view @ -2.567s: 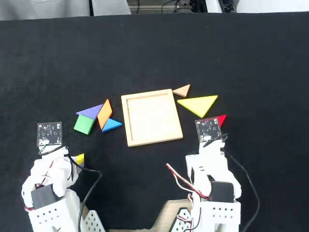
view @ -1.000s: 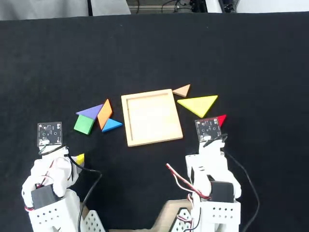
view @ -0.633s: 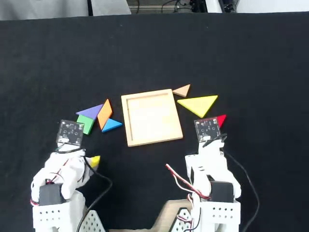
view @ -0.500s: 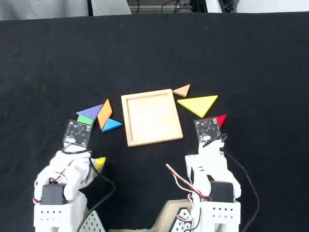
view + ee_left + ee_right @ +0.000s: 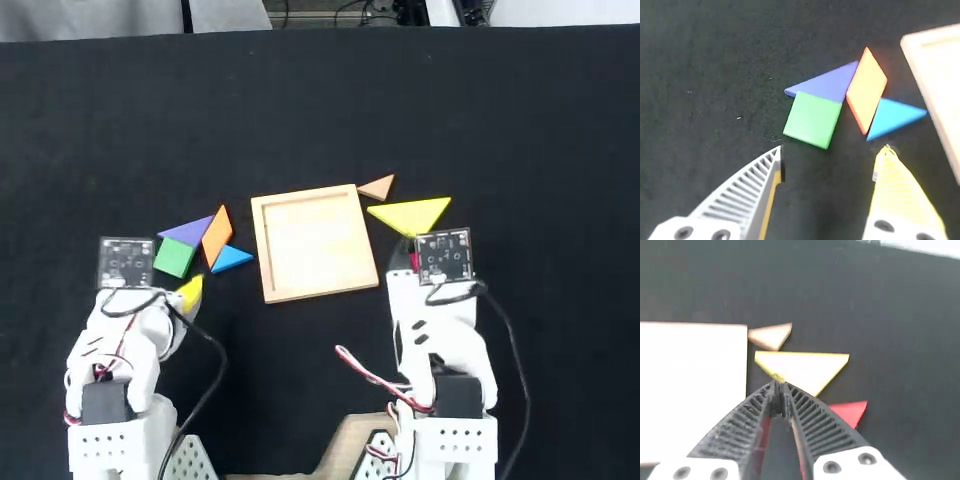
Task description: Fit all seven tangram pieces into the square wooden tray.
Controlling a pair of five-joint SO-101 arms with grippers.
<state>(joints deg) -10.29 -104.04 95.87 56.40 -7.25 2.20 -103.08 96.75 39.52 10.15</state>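
Left gripper (image 5: 831, 152): is hanging open beside the green square (image 5: 812, 120), at 9 o'clock of the tray (image 5: 320, 290), probably to grasp it.
Right gripper (image 5: 778, 385): is sitting closed over the yellow triangle (image 5: 805, 367), perhaps for pushing.

Square wooden tray (image 5: 259, 250) lies flat, a bit skewed, with nothing fitted in it yet. Bunched on its left are a purple triangle (image 5: 188, 232), orange parallelogram (image 5: 217, 237), green square (image 5: 174, 258) and blue triangle (image 5: 230, 259). On the right, a small tan triangle (image 5: 378, 187) sits by the tray's far corner. A big yellow triangle (image 5: 408, 213) is just beside it, then a red piece (image 5: 847, 412), probably a triangle but half hidden.
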